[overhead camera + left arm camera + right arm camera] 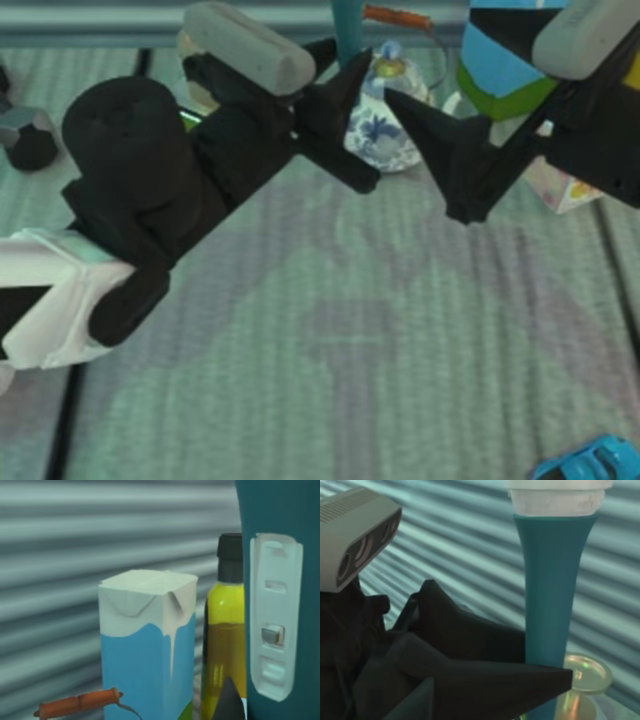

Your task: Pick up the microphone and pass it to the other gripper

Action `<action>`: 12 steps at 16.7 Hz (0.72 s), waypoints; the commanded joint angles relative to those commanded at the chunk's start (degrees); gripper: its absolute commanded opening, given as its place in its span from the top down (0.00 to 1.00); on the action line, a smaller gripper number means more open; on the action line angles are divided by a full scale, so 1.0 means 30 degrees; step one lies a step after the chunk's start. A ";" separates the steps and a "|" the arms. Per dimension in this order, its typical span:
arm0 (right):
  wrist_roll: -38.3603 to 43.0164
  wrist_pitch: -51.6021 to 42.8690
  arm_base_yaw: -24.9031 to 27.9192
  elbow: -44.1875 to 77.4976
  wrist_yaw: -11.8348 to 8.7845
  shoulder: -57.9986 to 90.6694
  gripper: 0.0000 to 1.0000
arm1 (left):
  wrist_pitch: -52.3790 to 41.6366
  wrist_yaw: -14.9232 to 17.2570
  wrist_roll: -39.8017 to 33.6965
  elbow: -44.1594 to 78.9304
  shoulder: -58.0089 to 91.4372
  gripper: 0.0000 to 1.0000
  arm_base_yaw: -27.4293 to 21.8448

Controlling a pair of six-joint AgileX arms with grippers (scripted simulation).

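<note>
The microphone (pixel 547 595) stands upright in the left pincer (pixel 352 128) (right pincer (pixel 455 160) near).

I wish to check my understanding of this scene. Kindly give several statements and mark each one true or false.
1. The microphone stands upright, head up, in the left pincer. True.
2. The right pincer is shut on the microphone. False: it is open and apart from it, at the top view's right.
3. A blue toy car lies at the top view's lower right corner. True.
4. The milk carton is red. False: it is blue and white.
</note>
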 joint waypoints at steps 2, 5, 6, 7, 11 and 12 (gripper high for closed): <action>0.0000 0.0000 0.0000 0.0000 0.0000 0.0000 0.00 | 0.0000 0.0000 0.0000 0.0000 0.0000 1.00 0.0000; 0.0013 0.0051 0.0031 0.0212 0.0091 0.0242 0.00 | 0.0000 0.0000 0.0000 0.0000 0.0000 1.00 0.0000; 0.0018 0.0161 0.0164 0.0630 0.0205 0.0697 0.00 | 0.0000 0.0000 0.0000 0.0000 0.0000 1.00 0.0000; 0.0025 0.0307 0.0330 0.1187 0.0363 0.1358 0.00 | 0.0000 0.0000 0.0000 0.0000 0.0000 1.00 0.0000; 0.0050 0.1052 0.1129 0.4051 0.1223 0.5188 0.00 | 0.0000 0.0000 0.0000 0.0000 0.0000 1.00 0.0000; 0.0056 0.1208 0.1324 0.4701 0.1425 0.6039 0.00 | 0.0000 0.0000 0.0000 0.0000 0.0000 1.00 0.0000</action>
